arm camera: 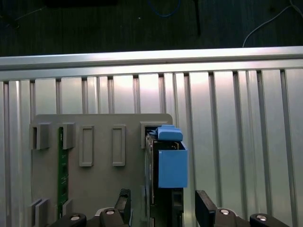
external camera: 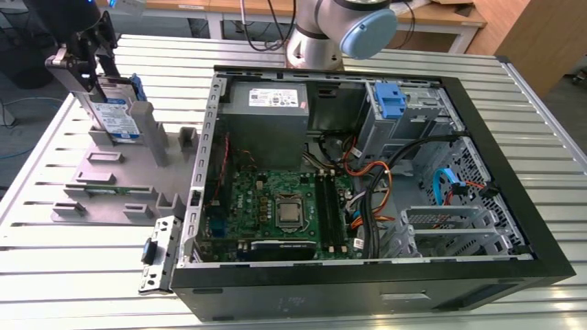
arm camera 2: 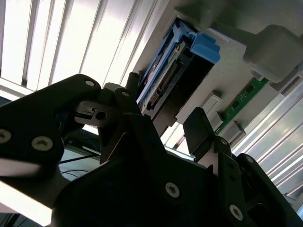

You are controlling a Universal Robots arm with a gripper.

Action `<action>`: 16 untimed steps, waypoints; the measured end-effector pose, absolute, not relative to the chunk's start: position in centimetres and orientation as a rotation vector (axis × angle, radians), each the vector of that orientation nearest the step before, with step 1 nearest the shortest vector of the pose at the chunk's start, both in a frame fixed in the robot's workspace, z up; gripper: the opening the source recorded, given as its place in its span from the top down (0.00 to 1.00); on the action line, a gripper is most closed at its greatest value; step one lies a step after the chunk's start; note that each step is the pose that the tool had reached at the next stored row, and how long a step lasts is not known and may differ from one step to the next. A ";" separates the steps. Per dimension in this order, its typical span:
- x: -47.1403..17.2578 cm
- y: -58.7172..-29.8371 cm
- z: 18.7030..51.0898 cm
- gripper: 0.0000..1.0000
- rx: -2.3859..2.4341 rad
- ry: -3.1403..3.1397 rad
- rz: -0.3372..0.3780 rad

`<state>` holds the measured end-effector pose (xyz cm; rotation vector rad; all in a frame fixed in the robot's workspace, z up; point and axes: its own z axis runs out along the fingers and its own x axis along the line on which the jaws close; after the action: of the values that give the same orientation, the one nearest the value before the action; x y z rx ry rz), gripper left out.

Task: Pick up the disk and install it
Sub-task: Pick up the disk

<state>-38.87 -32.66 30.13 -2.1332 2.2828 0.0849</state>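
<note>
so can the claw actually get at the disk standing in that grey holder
Looks like it, yes: the open claw straddles the upright disk, and nothing sits in the gaps on either side.

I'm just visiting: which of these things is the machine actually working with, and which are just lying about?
Part of the job: disk, standing upright in the grey rack; open fingers either side of it; open computer case.
Just lying about: green memory stick in the same rack; power-supply box, circuit board and cables inside the case.
</note>
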 end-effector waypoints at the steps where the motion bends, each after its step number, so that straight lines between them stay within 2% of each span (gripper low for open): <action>1: -38.9 -32.7 30.1 0.36 -2.133 2.283 0.085; 8: -38.9 -32.7 30.1 0.37 -2.133 2.283 0.085; 9: -38.9 -32.7 30.1 0.44 -2.133 2.283 0.085; 14: -38.9 -32.7 30.1 0.45 -2.133 2.283 0.085; 15: -38.9 -32.7 30.1 0.52 -2.133 2.283 0.085; 16: -38.9 -32.7 30.1 0.52 -2.133 2.283 0.085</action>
<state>-38.87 -32.66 30.11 -2.1332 2.2828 0.0849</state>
